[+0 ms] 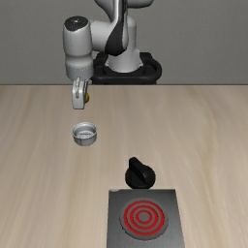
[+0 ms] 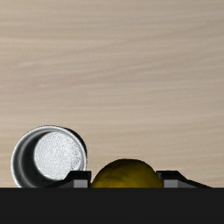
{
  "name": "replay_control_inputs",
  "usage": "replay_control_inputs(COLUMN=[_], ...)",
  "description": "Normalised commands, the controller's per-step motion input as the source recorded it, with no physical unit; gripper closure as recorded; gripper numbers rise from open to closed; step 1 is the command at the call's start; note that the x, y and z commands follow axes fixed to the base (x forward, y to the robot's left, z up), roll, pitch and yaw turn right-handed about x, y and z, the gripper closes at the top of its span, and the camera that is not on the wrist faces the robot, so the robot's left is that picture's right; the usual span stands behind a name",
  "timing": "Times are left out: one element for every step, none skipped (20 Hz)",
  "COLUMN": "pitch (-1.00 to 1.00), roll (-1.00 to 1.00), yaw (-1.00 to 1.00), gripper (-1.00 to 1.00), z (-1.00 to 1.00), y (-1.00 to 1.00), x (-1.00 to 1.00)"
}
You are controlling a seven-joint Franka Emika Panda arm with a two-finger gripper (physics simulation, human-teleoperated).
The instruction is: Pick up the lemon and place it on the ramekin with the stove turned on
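— Pale wood-grain tabletop (image 1: pixel 39 155), plain grey wall (image 1: pixel 29 39) behind. And the fruit?

— Off the wood, up in the air. Dull yellow, rounded lemon (image 1: pixel 85 96) clamped in the white two-finger gripper (image 1: pixel 79 94), pinched from both sides.

— Same from the wrist view?

— Yes. Gripper (image 2: pixel 127 180) closed narrow around the lemon (image 2: pixel 127 172), one dark fingertip (image 2: pixel 79 179) pressed against each flank.

— And the dish?

— Small round silvery metal ramekin (image 1: pixel 85 134), upright on the table, a little forward of the gripper and lower down. In the wrist view, ramekin (image 2: pixel 50 157) just beside the lemon, pale speckled bottom showing. Not under the fruit; lemon above bare wood next to the rim.

— Stove?

— Black square stove (image 1: pixel 116 199) flat on the table, well apart from the ramekin, toward the exterior view's right. Concentric rings (image 1: pixel 142 218) glowing red at its centre. Black knob (image 1: pixel 140 172) just beside the stove's edge, between stove and ramekin.
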Motion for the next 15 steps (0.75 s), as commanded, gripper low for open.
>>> replay_control_inputs(pitch=[0.00,0.00,0.00,0.00,0.00,0.00,0.00,0.00,0.00,0.00,0.00,0.00,0.00,0.00,0.00], roll=[0.00,0.00,0.00,0.00,0.00,0.00,0.00,0.00,0.00,0.00,0.00,0.00,0.00,0.00,0.00], yaw=[0.00,0.00,0.00,0.00,0.00,0.00,0.00,0.00,0.00,0.00,0.00,0.00,0.00,0.00,0.00], gripper=[1.00,1.00,1.00,1.00,1.00,1.00,-1.00,-1.00,-1.00,-1.00,-1.00,-1.00,-1.00,-1.00,-1.00], z=[0.00,0.00,0.00,0.00,0.00,0.00,0.00,0.00,0.00,0.00,0.00,0.00,0.00,0.00,0.00], y=[0.00,0.00,0.00,0.00,0.00,1.00,0.00,0.00,0.00,0.00,0.00,0.00,0.00,0.00,0.00], x=[1.00,1.00,1.00,1.00,1.00,0.00,0.00,0.00,0.00,0.00,0.00,0.00,0.00,0.00,0.00])
